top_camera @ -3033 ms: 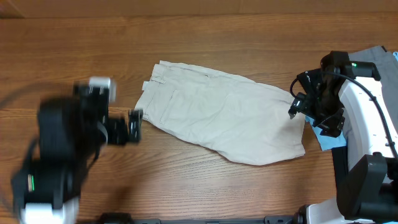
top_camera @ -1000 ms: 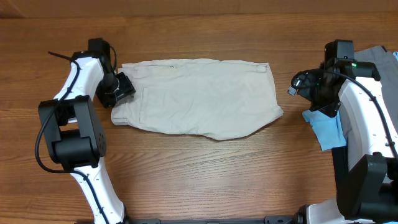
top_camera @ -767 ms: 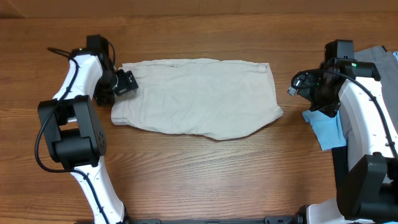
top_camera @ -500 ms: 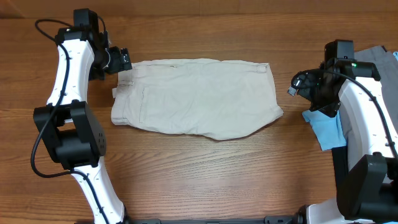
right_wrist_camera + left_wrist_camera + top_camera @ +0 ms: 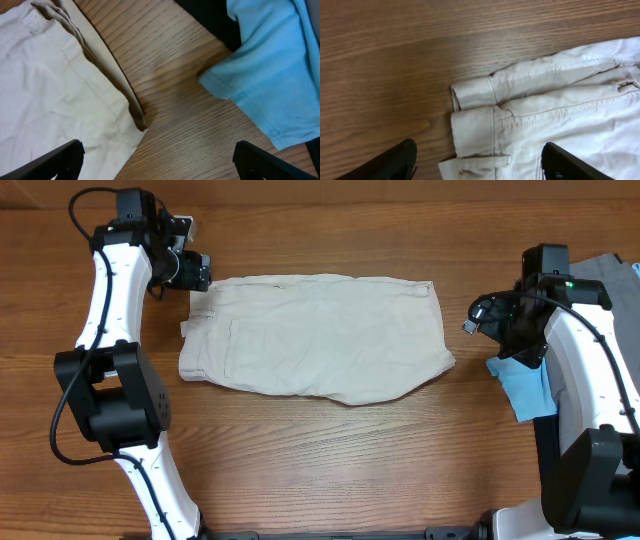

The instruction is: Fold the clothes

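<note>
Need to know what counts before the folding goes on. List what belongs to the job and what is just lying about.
For the job:
- beige shorts, folded in half on the table
- left gripper, open, by the waistband corner
- right gripper, open, off the other end

Lying about:
- light-blue garment, beside the right arm
- grey garment, at the table's far right edge

Overhead looks straight down at the whole table (image 5: 320, 470). Wrist cams sit close, angled down, each sharing one end of the shorts (image 5: 320, 340).

Beige clothes (image 5: 55, 95) left, lt-blue garment (image 5: 270, 65) right, wood table (image 5: 185, 125) btwn.
</note>
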{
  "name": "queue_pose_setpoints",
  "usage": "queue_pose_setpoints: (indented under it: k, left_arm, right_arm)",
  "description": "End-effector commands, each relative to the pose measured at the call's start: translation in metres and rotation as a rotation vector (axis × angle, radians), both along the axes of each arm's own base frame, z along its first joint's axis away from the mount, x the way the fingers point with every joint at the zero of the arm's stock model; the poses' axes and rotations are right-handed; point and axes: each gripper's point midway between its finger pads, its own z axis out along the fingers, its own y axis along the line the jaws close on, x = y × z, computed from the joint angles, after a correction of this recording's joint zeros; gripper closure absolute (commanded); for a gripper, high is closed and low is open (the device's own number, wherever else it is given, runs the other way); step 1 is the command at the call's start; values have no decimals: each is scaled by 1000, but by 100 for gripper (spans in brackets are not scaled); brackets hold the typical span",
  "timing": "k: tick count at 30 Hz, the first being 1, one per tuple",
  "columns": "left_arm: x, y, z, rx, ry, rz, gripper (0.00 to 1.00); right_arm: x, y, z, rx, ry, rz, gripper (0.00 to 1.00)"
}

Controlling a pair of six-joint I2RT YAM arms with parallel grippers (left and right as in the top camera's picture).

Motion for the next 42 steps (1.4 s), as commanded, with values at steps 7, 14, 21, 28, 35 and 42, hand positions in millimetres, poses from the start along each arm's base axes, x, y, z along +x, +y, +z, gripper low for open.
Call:
queue_pose_setpoints:
  k: [7,14,21,28,35,42]
  left_arm:
    - [-1,-3,-31,0,46,-52,18]
    - [-7,-4,-61,-12,117,-53,20]
    - [-8,-5,-63,-15,122,-53,19]
    - [-9,-5,-75,-16,122,-53,16]
    - [-7,-6,-74,-24,112,-44,33]
    - [-3,-6,-74,-32,101,-22,27]
  right_arm:
    - [2,0,4,2,-16,3,0]
    - [2,0,4,2,-16,3,0]
    - [2,0,4,2,-16,3,0]
    - [2,0,4,2,-16,3,0]
    - [2,0,4,2,-16,3,0]
    - [2,0,4,2,-16,3,0]
